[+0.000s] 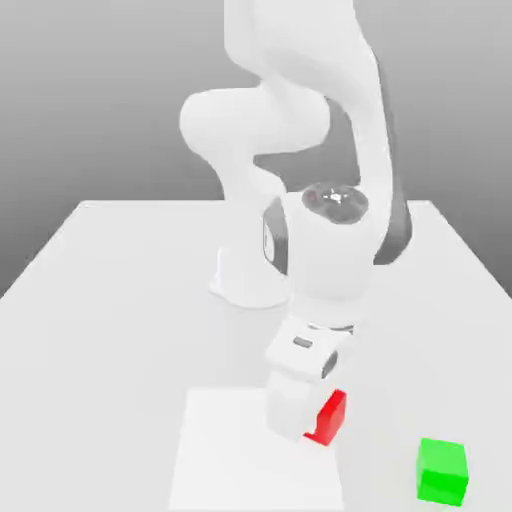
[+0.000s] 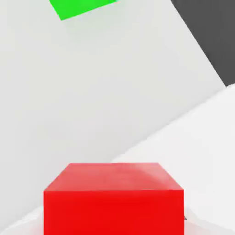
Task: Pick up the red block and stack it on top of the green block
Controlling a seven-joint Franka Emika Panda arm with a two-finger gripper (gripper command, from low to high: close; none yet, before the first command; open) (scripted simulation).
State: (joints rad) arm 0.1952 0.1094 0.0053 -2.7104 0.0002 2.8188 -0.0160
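Note:
The red block [image 1: 330,415] is held tilted above the white table, low in the exterior view, and its near side is covered by my hand. My gripper [image 1: 302,418] is shut on the block. In the hand view the red block [image 2: 114,202] stands close in front of the camera, centred between the jaws. The green block [image 1: 442,470] sits on the table to the exterior view's right of the red one, a short gap away and free of the hand. The hand view catches a corner of the green block [image 2: 82,8] further off.
The arm's white base [image 1: 250,280] stands behind the hand on the table. A paler square patch [image 1: 250,465] lies on the tabletop under and beside the hand. The table's edge [image 2: 202,50] meets a dark background in the hand view.

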